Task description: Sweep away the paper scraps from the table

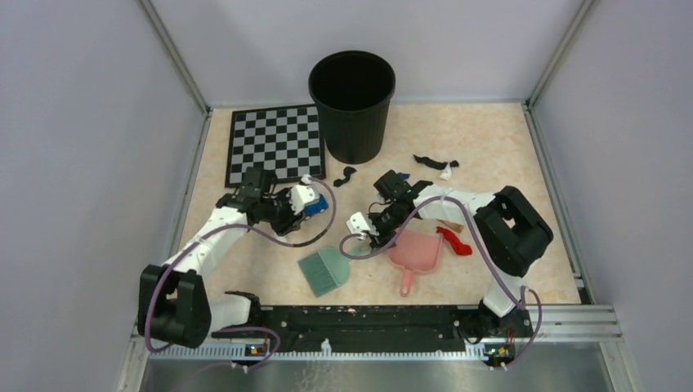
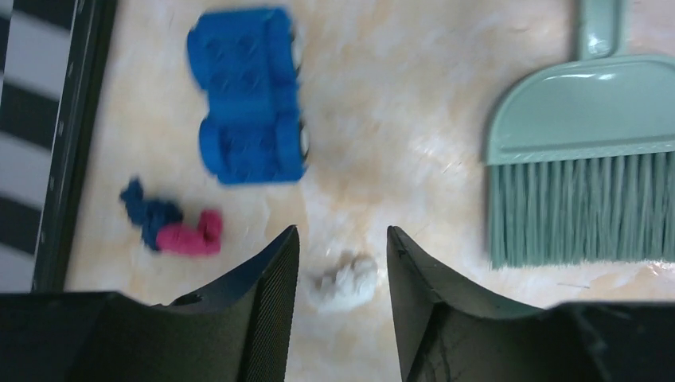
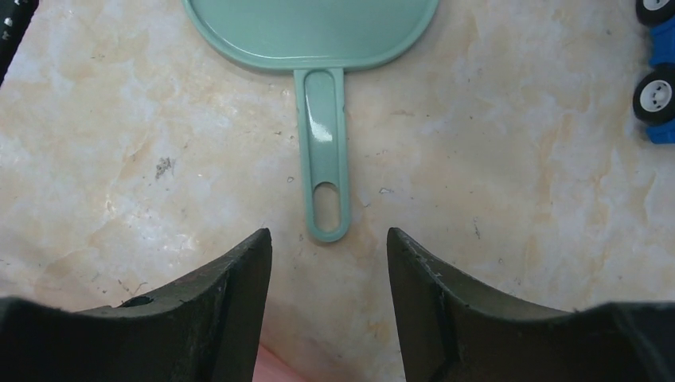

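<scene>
- Scraps (image 2: 345, 280): light, soft; strewn mid-tabletop (image 1: 490, 139), some toward the far right corner.
- Left claw (image 2: 342, 232) wide, empty, over a white one.
- Right claw (image 3: 328, 232) wide above the brush (image 3: 310, 28); grip its stiff handle (image 3: 322, 159).

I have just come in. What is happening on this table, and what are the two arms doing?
Two robot arms are set to clear paper scraps from the table, and neither holds anything yet. The left pincer is open over a white scrap, near a blue toy car. The right pincer is open just short of the handle of the green brush. The pink dustpan lies beside the brush, and scraps lie scattered around.
</scene>
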`<state>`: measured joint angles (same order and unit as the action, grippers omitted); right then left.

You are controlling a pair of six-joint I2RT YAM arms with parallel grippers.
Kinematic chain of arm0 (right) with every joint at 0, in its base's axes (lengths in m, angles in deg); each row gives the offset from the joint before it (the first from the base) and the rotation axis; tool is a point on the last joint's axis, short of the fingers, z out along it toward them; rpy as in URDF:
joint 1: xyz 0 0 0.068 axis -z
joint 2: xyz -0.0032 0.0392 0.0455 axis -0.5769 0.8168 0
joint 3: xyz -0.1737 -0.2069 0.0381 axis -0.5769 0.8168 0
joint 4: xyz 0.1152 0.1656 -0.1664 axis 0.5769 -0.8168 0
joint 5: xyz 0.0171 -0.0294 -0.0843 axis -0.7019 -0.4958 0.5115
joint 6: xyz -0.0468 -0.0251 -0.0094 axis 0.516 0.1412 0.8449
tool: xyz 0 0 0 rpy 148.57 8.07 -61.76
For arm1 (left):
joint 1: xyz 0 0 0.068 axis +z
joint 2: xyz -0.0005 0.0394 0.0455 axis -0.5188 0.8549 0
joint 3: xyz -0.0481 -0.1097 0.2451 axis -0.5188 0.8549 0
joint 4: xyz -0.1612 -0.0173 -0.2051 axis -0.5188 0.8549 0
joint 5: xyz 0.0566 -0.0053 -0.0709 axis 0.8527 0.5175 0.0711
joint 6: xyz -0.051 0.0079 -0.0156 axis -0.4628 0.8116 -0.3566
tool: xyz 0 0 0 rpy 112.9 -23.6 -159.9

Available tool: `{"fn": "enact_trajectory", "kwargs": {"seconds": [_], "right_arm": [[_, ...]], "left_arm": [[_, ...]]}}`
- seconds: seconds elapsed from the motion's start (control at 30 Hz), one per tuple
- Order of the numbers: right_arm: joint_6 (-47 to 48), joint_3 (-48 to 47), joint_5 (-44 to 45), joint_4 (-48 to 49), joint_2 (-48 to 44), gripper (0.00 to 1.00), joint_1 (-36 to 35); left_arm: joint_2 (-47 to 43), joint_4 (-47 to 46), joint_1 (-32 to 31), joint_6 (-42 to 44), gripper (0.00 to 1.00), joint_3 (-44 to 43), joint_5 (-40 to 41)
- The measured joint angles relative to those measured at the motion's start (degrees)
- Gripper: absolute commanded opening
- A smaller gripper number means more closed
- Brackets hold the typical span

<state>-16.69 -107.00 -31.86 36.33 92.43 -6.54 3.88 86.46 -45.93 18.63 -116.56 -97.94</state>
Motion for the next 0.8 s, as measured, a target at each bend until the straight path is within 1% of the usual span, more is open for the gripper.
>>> {"fn": "enact_trajectory", "kwargs": {"seconds": [0.03,0.17,0.3,0.33,0.43,0.47,0.5,0.53,0.67,0.73,0.8], "right_arm": [[-0.6,-0.3,0.4,0.3,0.5,0.53,-0.4],[-2.1,-2.1,2.1,0.8,2.8,0.49,-2.1],[-2.9,-2.5,3.6,1.0,4.6,0.39,-4.0],[-3.1,-2.6,4.2,1.0,4.6,0.34,-4.5],[-3.3,-3.3,5.8,1.1,4.8,0.11,-5.7],[-3.4,-3.4,6.4,1.2,4.8,0.05,-5.9],[-3.4,-3.6,7.0,1.2,4.8,0.02,-6.1],[-3.6,-3.7,7.4,1.4,4.8,0.0,-6.2],[-4.1,-3.1,10.2,2.7,3.7,0.0,-6.4],[-4.1,-1.8,11.7,4.1,1.7,0.0,-6.4],[-3.8,-0.4,12.9,5.1,-1.2,0.0,-6.4]], "left_arm": [[-1.3,0.2,2.3,-1.2,0.52,0.5,1.1],[-2.6,1.3,7.4,-7.0,0.55,1.0,2.4],[-1.6,1.8,10.6,-14.8,0.57,0.7,3.9],[-1.1,2.0,11.0,-16.1,0.57,0.3,4.0],[2.6,3.4,12.5,-20.8,0.57,-3.1,3.6],[3.8,3.8,12.8,-22.0,0.57,-4.4,3.1],[4.8,4.1,13.0,-23.0,0.57,-5.6,2.6],[6.0,4.4,13.2,-24.1,0.57,-7.0,1.8],[9.0,5.2,13.4,-26.5,0.58,-10.5,-3.5],[10.4,5.6,13.4,-27.3,0.62,-11.3,-7.9],[12.1,6.1,13.4,-27.8,0.62,-12.0,-12.5]]}}
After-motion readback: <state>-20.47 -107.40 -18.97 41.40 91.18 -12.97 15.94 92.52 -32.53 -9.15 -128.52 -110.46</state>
